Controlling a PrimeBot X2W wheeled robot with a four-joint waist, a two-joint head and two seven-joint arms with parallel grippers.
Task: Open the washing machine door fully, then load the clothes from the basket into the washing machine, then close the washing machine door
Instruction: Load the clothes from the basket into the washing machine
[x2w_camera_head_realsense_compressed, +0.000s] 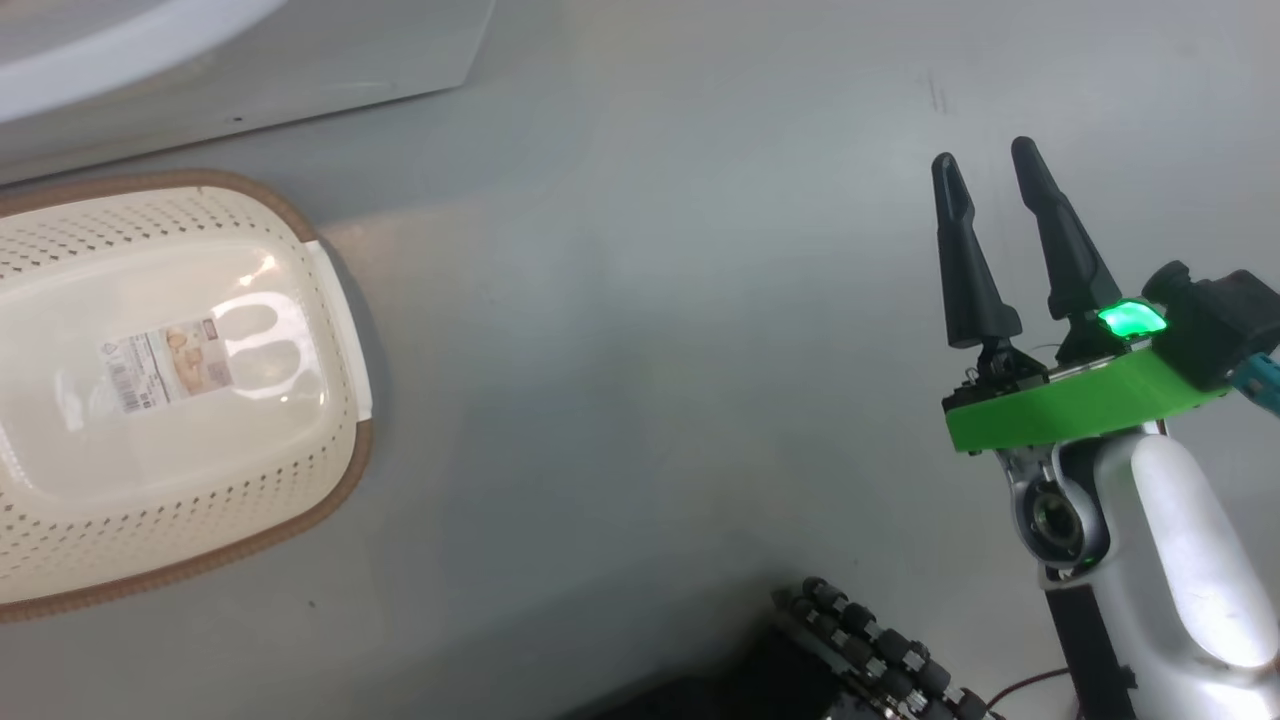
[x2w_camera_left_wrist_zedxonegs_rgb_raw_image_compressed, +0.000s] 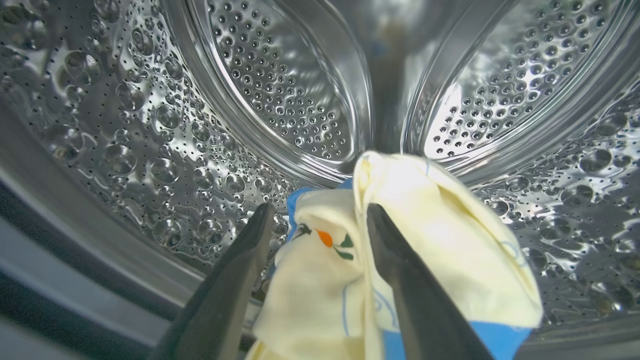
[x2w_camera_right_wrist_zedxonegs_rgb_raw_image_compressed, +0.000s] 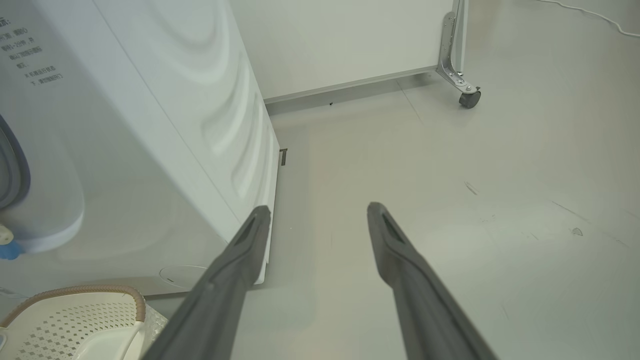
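Near: left end effector (x2w_camera_left_wrist_zedxonegs_rgb_raw_image_compressed: 316, 212) stands spread inside the drum (x2w_camera_left_wrist_zedxonegs_rgb_raw_image_compressed: 280, 95) of the washing machine (x2w_camera_right_wrist_zedxonegs_rgb_raw_image_compressed: 150, 125); the clothes (x2w_camera_left_wrist_zedxonegs_rgb_raw_image_compressed: 450, 240) lie between its fingers and extend behind the one at 5 o'clock. Head view: right end effector (x2w_camera_head_realsense_compressed: 985, 155) spread at 3 o'clock over the floor (x2w_camera_head_realsense_compressed: 650, 350); basket (x2w_camera_head_realsense_compressed: 340, 470) at 9 o'clock. Farthest, a castor (x2w_camera_right_wrist_zedxonegs_rgb_raw_image_compressed: 470, 97) at 1 o'clock in the right wrist view.

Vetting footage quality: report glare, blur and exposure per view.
Head view: glare washes the glossy base of the cream perforated plastic basket. Left wrist view: the perforated steel drum sparkles with highlights; the cream-yellow garment is nearly blown out on top. Right wrist view: even light across the white washing machine, no blown highlights.
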